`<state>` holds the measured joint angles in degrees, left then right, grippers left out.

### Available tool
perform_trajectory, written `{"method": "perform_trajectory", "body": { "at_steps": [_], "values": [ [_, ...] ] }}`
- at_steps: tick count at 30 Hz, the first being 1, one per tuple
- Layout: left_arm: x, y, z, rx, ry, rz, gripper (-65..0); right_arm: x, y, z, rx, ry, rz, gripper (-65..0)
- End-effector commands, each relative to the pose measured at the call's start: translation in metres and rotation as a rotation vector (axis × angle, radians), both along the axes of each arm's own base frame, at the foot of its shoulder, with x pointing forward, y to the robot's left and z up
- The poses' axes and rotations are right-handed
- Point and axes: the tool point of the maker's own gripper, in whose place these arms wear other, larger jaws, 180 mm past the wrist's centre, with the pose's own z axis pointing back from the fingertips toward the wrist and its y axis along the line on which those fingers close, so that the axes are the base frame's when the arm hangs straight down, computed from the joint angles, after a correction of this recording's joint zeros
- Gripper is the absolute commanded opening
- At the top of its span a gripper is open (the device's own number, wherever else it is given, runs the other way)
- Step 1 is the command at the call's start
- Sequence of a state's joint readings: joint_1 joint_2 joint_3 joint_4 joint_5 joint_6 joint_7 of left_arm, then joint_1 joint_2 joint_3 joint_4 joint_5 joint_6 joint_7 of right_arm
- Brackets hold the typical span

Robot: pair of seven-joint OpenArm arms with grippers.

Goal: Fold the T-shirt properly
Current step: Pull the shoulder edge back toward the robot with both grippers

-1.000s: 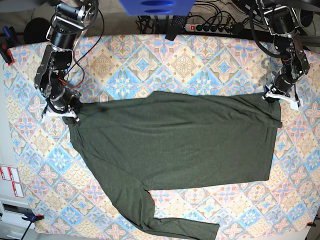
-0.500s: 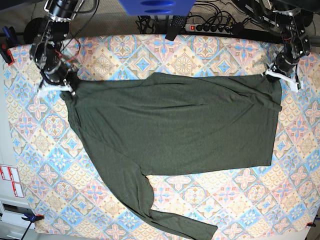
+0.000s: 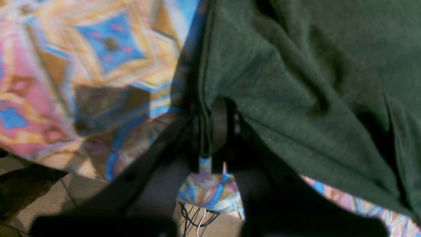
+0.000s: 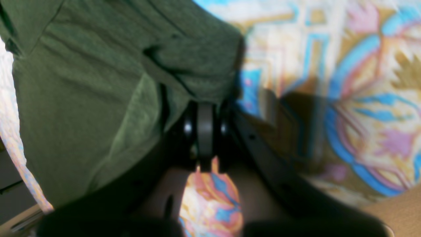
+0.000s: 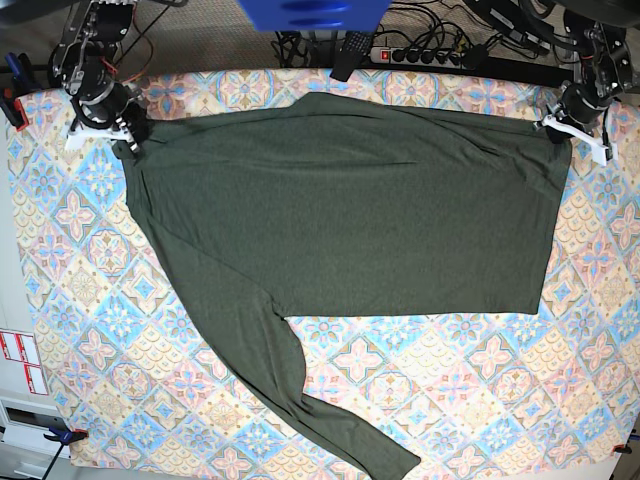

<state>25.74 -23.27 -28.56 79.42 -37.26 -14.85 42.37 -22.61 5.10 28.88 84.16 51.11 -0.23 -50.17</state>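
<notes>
The olive-green long-sleeved T-shirt lies spread across the far half of the patterned table, one sleeve trailing toward the near edge. My left gripper, at the far right in the base view, is shut on a corner of the shirt; in the left wrist view the hem is pinched between the jaws. My right gripper, at the far left, is shut on the opposite corner; the right wrist view shows the fabric bunched at the closed jaws.
The table wears a tiled pink, blue and orange cloth. A power strip and cables run behind the far edge. A blue object hangs at top centre. Clamps sit at the left edge.
Both grippers have pulled the shirt's far edge toward the back of the table. The shirt has slid farther away and stretched flatter, and the sleeve has dragged along with it.
</notes>
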Motion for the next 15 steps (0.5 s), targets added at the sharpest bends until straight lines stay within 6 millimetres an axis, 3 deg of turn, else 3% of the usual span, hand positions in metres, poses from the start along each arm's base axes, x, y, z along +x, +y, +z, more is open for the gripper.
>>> {"method": "perform_trajectory", "body": {
  "at_steps": [1, 12, 15],
  "values": [
    [0.0061, 0.0098, 0.0101, 0.033, -0.025, -0.004, -65.0, 0.0038, -0.0099, 0.0072, -0.035, -0.016, 0.003, -65.0],
    [0.0000, 0.0076, 0.0064, 0.033, -0.002, -0.015, -65.0, -0.0058, -0.0080, 0.0035, -0.031, 0.005, 0.005, -65.0],
    [-0.0014, 0.0081, 0.0062, 0.034, 0.000, -0.013, -57.5, -0.0046, -0.0083, 0.0051, -0.035, 0.001, 0.007, -62.9]
  ]
}}
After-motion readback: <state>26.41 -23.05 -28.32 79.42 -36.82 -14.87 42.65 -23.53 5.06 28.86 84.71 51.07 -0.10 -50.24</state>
